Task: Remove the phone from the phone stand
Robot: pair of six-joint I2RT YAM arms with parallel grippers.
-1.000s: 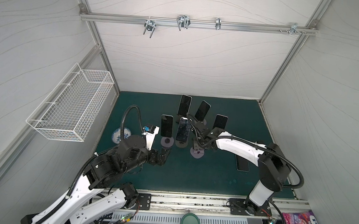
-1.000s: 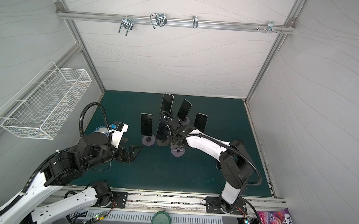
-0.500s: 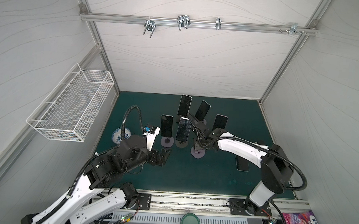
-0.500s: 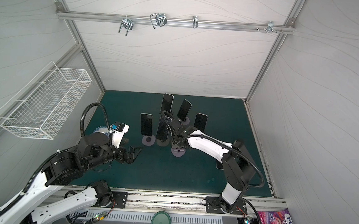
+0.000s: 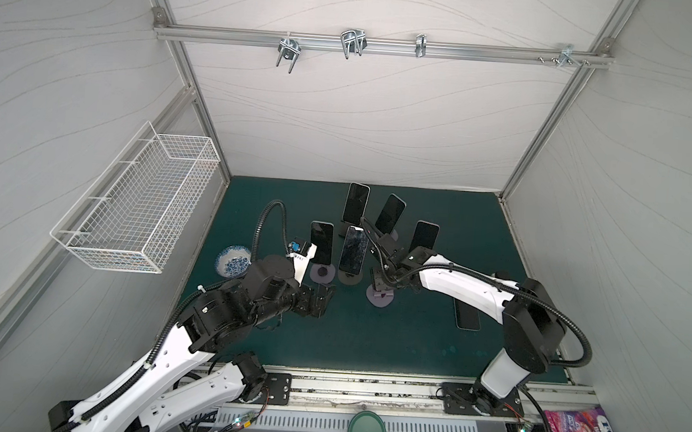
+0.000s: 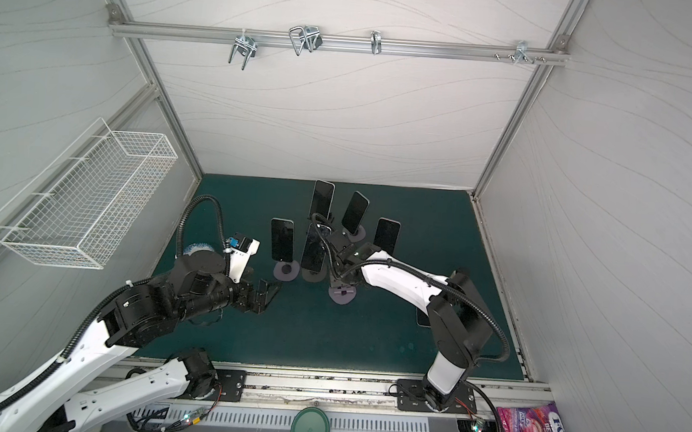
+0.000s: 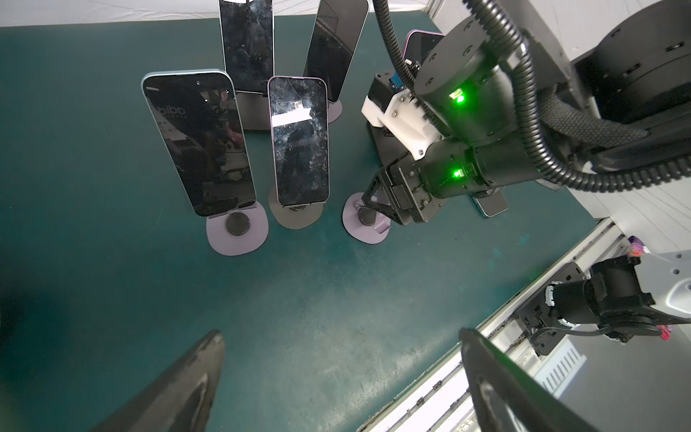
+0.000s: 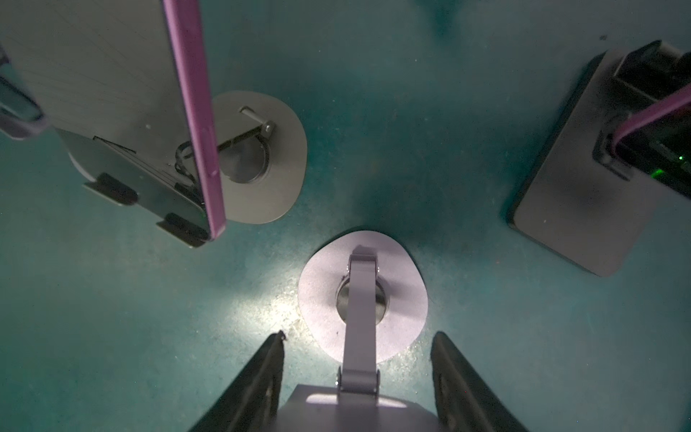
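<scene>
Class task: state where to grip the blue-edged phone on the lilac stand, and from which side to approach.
Grip the blue-edged phone across its long edges, upper half, probably coming from above: it leans back, top free, bottom edge seated in the lip of the lilac stand, so it lifts upward.

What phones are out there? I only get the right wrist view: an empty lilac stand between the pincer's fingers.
Observer: Five upright phones sit on stands, all farther back than that empty lilac stand.
Operator: Any off a stand?
Observer: One flat phone lies on the mat, right of the empty stand in a top view.
Operator: Other arm?
Observer: Left pincer is open, holding nothing, above bare mat in front of the stands.
</scene>
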